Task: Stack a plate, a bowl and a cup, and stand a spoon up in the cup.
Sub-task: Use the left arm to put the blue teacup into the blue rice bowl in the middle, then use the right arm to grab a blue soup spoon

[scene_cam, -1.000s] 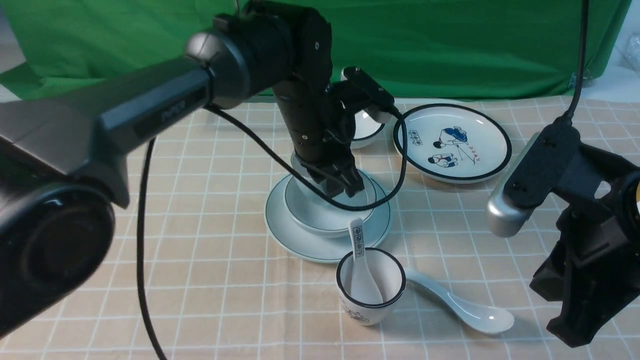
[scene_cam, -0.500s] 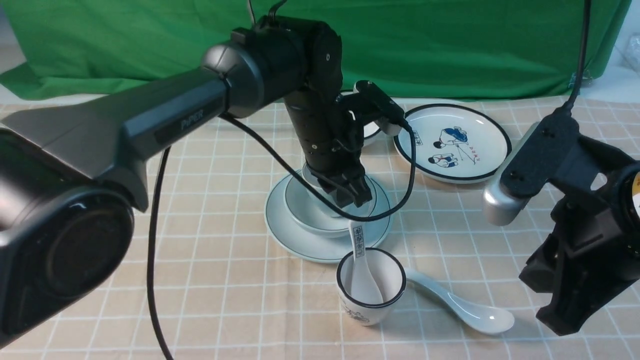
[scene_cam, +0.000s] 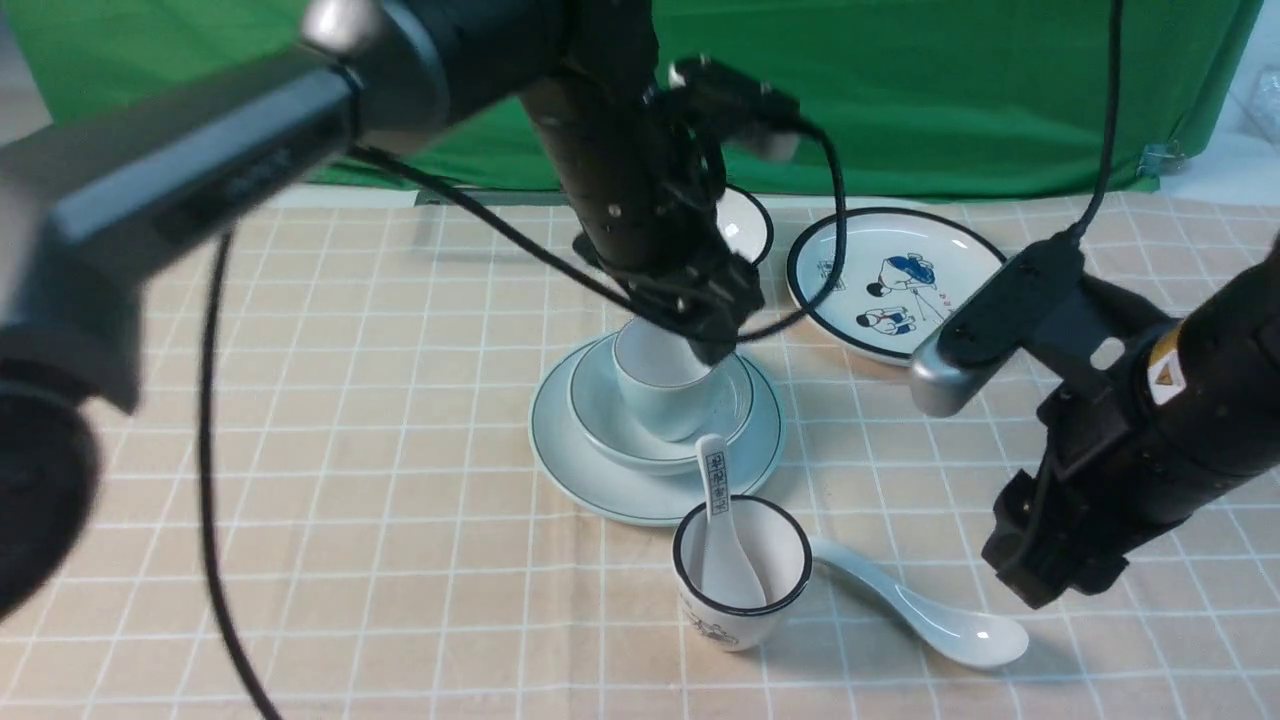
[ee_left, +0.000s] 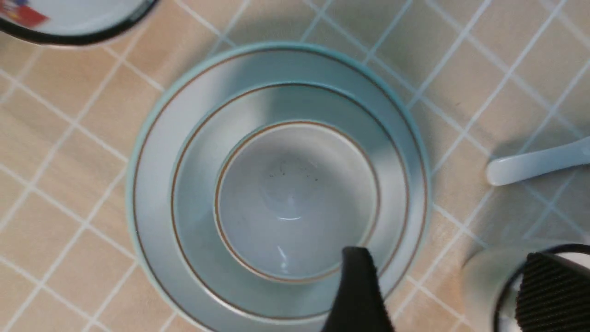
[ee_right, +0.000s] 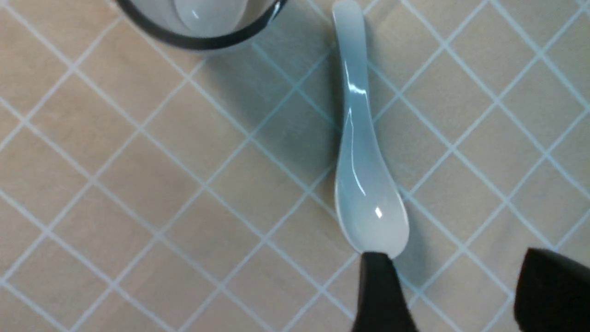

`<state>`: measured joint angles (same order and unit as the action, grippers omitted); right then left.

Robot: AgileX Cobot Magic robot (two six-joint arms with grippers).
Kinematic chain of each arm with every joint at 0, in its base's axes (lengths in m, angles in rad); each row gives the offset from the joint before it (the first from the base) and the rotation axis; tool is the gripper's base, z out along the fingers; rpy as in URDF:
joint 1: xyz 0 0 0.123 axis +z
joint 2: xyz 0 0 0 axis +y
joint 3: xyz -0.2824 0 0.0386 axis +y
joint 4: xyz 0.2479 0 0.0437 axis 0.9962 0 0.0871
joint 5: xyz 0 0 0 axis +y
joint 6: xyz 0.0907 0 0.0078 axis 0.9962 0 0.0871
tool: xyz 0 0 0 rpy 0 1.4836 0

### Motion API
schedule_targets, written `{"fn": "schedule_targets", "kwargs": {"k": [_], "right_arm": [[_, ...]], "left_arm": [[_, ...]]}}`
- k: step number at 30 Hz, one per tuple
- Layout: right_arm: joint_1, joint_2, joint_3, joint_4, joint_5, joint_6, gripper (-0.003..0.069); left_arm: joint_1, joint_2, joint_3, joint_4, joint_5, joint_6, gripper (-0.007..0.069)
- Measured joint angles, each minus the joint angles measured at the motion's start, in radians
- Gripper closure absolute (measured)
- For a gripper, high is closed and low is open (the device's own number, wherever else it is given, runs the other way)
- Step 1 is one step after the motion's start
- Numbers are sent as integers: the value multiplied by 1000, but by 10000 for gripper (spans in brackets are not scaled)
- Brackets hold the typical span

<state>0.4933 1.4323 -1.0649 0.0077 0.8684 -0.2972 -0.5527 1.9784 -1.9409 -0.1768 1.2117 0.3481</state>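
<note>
Cup sits nested in bowl on plate, left gripper open above; right gripper, jaws apart, hovers over plain spoon for pickup.

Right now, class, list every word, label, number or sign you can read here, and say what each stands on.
Nothing reads clearly enough to quote.
Printed spoon: dark characters on the handle, too small to read.
Cartoon plate: dark and red characters, too small to read.
Left arm: marking, blurred.
Right arm: yellow sticker with a dark symbol, no legible words.
Black-rimmed cup: print low on its side, unreadable.
</note>
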Motion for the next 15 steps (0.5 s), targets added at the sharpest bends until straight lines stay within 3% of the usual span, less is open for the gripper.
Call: {"fn": "schedule_targets", "kwargs": {"k": [4, 7, 15], "right_arm": [[-12, 132, 0, 100, -106, -108, 229], [-12, 210, 0, 120, -191, -135, 219], [-12, 387, -47, 127, -252, -165, 211]], "left_arm": [[0, -260, 122, -10, 0, -59, 480], [0, -422, 237, 6, -12, -72, 585], [0, -918, 730, 14, -347, -93, 623]]}}
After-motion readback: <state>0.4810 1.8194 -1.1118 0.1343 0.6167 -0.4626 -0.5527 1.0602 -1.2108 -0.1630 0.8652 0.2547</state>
